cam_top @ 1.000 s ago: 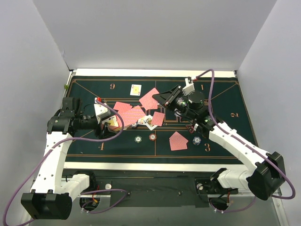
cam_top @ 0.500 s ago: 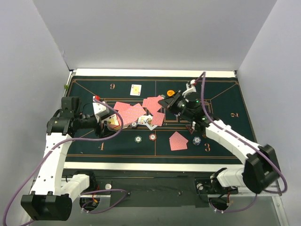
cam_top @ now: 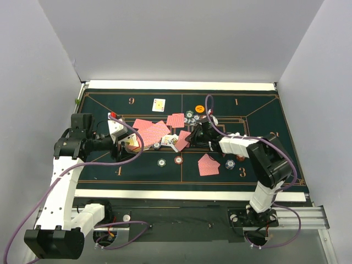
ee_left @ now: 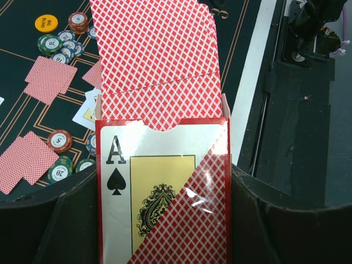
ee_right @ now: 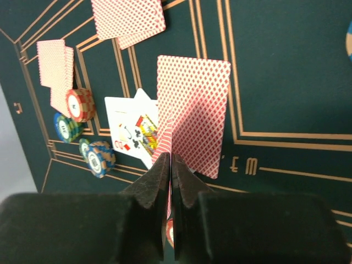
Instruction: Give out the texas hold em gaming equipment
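Red-backed card [ee_right: 192, 121] pinched edge-on in right hand [ee_right: 170, 160], closed tight; left hand [ee_left: 163, 184] clamped on card box [ee_left: 165, 231], cards [ee_left: 159, 55] protruding.

The card box [ee_left: 163, 192] showed a glossy film sheen; the red-backed card [ee_right: 192, 118] looked smooth; the green surface [ee_right: 286, 66] matt felt.

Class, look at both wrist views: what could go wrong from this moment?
The right gripper pinches only the edge of a red-backed playing card; it might slip or land on the face-up white card. Loose red-backed cards protrude from the red ace-of-spades box in the left gripper; they might slide out.
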Robot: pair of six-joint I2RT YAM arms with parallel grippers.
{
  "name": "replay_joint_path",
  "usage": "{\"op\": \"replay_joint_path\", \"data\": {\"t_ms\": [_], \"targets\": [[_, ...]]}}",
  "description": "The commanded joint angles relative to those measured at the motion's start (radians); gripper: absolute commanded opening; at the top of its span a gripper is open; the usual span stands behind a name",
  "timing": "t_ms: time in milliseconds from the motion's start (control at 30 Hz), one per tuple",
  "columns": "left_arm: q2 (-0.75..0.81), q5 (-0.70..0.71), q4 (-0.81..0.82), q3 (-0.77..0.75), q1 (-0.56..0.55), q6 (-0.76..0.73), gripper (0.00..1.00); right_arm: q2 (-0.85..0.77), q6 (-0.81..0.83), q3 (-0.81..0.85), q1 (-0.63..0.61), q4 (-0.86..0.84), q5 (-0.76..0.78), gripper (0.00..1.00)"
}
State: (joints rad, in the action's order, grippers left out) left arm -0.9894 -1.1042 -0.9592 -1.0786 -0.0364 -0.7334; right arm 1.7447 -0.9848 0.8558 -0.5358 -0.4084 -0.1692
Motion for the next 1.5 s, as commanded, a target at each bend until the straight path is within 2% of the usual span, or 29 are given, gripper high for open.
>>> {"op": "replay_joint_path", "data": {"t_ms": [0,167,267,367,467,600,667,767,933,1067,1467], "targets": [[0.012,-0.051,0.043,-0.014,0.001,0.009,0.0,0.032,0.047,0.038,0.01,-0.029,0.053,0.05],[0.015,-0.045,0.034,-0.018,0.001,0.0,0.0,0.035,0.064,0.063,0.005,0.085,0.089,0.27],[0.017,-0.045,0.028,-0.018,0.001,-0.006,0.0,-0.037,0.086,0.063,-0.001,0.195,0.128,0.37],[0.015,-0.045,0.027,-0.018,0.001,-0.008,0.0,-0.112,0.126,0.087,-0.015,0.301,0.166,0.43],[0.017,-0.045,0.025,-0.018,0.001,-0.012,0.0,-0.197,0.167,0.149,-0.03,0.489,0.25,0.47],[0.017,-0.043,0.017,-0.017,0.001,-0.021,0.0,-0.318,0.204,0.229,-0.058,0.605,0.278,0.47],[0.015,-0.042,0.01,-0.015,0.001,-0.034,0.0,-0.346,0.233,0.357,-0.084,0.675,0.292,0.47],[0.015,-0.043,0.005,-0.015,0.001,-0.037,0.0,-0.309,0.287,0.509,-0.13,0.823,0.286,0.48],[0.015,-0.046,-0.012,-0.017,0.0,-0.047,0.0,-0.231,0.337,0.721,-0.18,0.936,0.261,0.48],[0.017,-0.037,-0.035,-0.014,0.0,-0.073,0.0,-0.189,0.357,0.796,-0.228,0.984,0.255,0.48],[0.021,-0.034,-0.042,-0.001,-0.002,-0.092,0.0,-0.119,0.356,0.862,-0.381,1.014,0.293,0.48]]}}
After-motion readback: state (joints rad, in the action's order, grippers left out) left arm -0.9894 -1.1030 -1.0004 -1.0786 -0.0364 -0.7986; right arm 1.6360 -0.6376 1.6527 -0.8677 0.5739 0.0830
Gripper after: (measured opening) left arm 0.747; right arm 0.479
